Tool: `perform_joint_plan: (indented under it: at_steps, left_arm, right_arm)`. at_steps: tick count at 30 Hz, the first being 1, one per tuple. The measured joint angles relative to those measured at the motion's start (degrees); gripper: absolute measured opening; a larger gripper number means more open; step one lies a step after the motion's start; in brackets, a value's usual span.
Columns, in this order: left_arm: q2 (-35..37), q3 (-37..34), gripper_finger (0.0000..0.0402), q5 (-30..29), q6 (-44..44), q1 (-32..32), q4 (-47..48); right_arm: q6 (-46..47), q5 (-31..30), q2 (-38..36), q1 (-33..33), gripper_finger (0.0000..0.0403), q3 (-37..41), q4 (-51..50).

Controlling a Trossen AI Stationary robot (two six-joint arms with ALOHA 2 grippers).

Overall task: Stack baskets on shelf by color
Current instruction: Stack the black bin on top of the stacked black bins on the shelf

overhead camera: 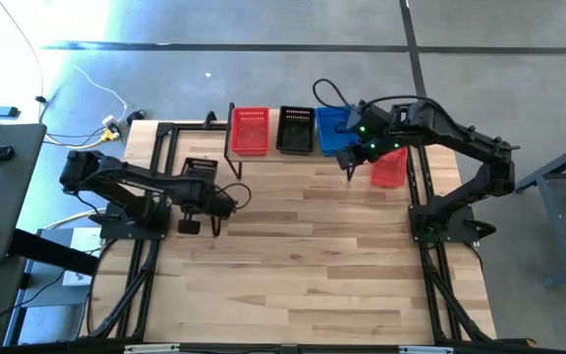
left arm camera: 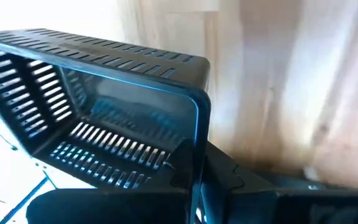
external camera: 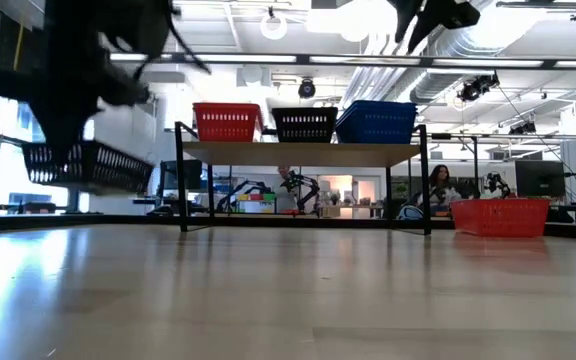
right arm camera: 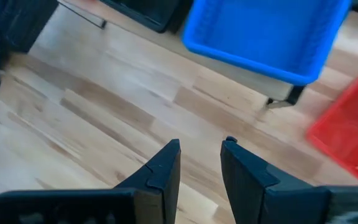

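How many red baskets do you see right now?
2. One red basket sits at the shelf's left end; the other is on the table by its right end. Stacked ones may be hidden.

Your left arm is folded low at the table's left side, forearm reaching inward, and its gripper [left arm camera: 194,171] is clamped on the rim of a black basket [left arm camera: 98,118], carried clear of the tabletop. Your right arm stretches from its base on the right toward the far edge, wrist bent down. Its gripper [right arm camera: 201,152] hangs above the wood, fingers [right arm camera: 166,165] parted with nothing between them.
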State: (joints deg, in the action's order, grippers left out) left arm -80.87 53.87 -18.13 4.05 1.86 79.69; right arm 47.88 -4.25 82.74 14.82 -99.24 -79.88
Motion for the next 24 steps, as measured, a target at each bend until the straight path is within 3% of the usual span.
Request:
perform_joint_plan:
  at_steps: [6, 13, 24]
  left_arm:
    - [0.12, 8.38, 0.0002, 0.15, 4.66, -8.26, 6.19]
    - [0.12, 17.21, 0.0002, -0.54, 7.33, -15.94, 6.89]
    - [0.07, 27.7, 0.0001, -9.5, 2.64, -21.16, 1.63]
  right_arm:
    - [5.95, -0.22, 0.02, -3.4, 0.0099, 0.0, 5.44]
    - [6.15, -0.25, 0.07, -7.81, 0.0099, 0.0, 13.75]
    - [12.05, -7.01, 1.77, -15.51, 0.0099, -0.02, 22.67]
